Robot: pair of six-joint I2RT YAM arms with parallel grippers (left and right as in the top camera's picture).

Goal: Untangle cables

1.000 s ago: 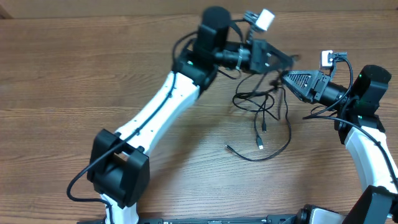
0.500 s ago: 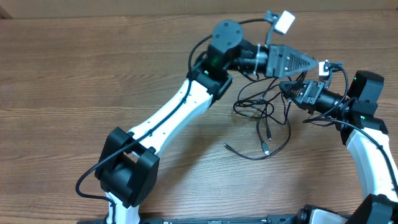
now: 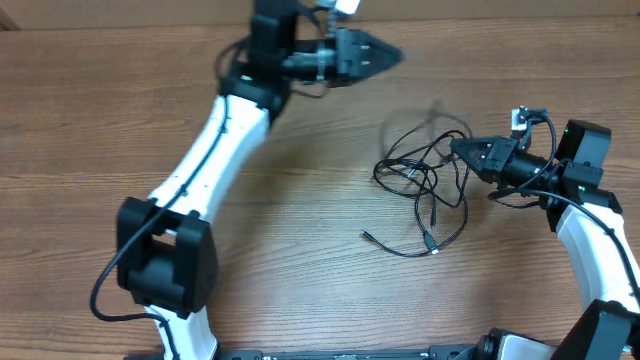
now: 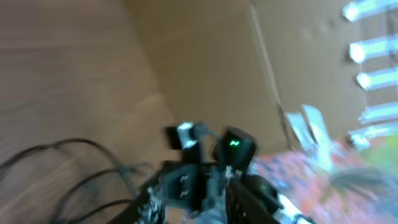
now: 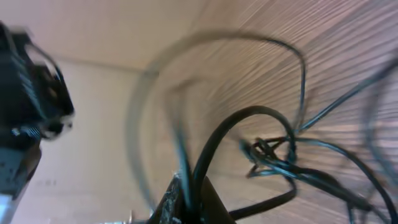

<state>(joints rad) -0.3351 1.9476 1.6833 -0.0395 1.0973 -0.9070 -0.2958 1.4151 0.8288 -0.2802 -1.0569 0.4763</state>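
Observation:
The cables (image 3: 428, 175) are thin black cords lying in a loose tangle on the wooden table, right of centre, with small plug ends trailing toward the front. My right gripper (image 3: 457, 147) sits at the tangle's right edge. In the right wrist view it (image 5: 191, 188) is shut on cable strands that loop up from a knot (image 5: 267, 152). My left gripper (image 3: 393, 52) is blurred, up at the back of the table and apart from the tangle. Its own fingers show at the bottom edge of the left wrist view, where the cables (image 4: 62, 165) are a blur at lower left.
The table's (image 3: 300, 250) back edge runs along the top of the overhead view, just behind the left arm. The left wrist view shows the right arm (image 4: 211, 180) and a cardboard-coloured wall (image 4: 205, 56) behind it.
The left arm swung away from the tangle to the back left, leaving the cords on the table. The right gripper closed on strands and stayed at the tangle's right edge.

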